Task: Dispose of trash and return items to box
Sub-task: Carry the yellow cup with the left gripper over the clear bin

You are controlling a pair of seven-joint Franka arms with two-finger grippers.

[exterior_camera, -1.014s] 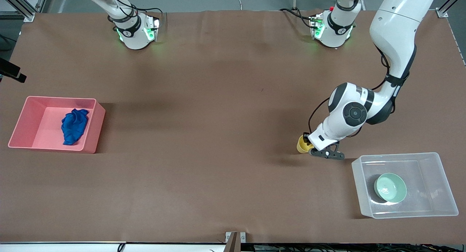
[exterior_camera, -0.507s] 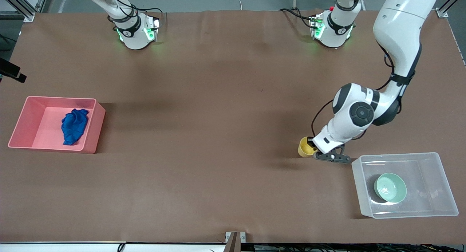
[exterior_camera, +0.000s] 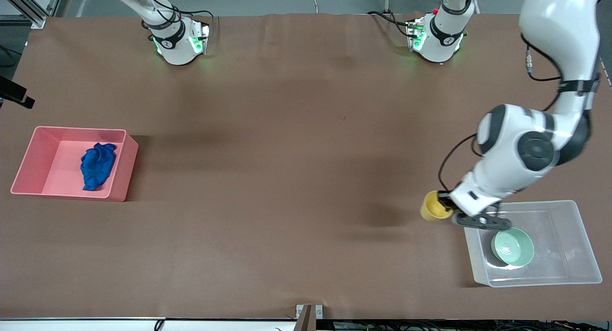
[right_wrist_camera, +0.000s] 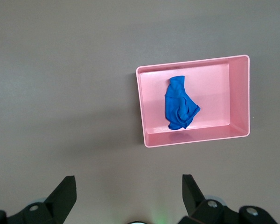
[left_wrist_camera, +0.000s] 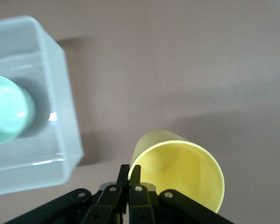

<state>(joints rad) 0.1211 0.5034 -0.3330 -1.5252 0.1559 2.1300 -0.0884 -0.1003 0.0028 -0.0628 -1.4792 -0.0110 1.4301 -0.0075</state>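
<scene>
From the front, the left gripper (exterior_camera: pixel 447 207) grips the yellow cup (exterior_camera: pixel 434 205) by its rim, aloft just beside the clear box (exterior_camera: pixel 581 247), where the green bowl (exterior_camera: pixel 512 246) lies; the blue cloth (exterior_camera: pixel 97 165) is in the pink bin (exterior_camera: pixel 121 178). The left wrist view shows the fingers pinched on the rim; the cup likely needs carrying over the box. The right gripper (right_wrist_camera: pixel 128 196) waits spread.

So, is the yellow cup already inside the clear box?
No, the yellow cup hangs over the table beside the clear box.

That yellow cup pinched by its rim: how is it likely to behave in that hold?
The yellow cup looks thin-walled and probably light, hanging tilted from the left gripper, whose fingers clamp one spot on its rim. It could swivel there. Round and open, it would likely roll if dropped sideways beside the clear tub.
</scene>
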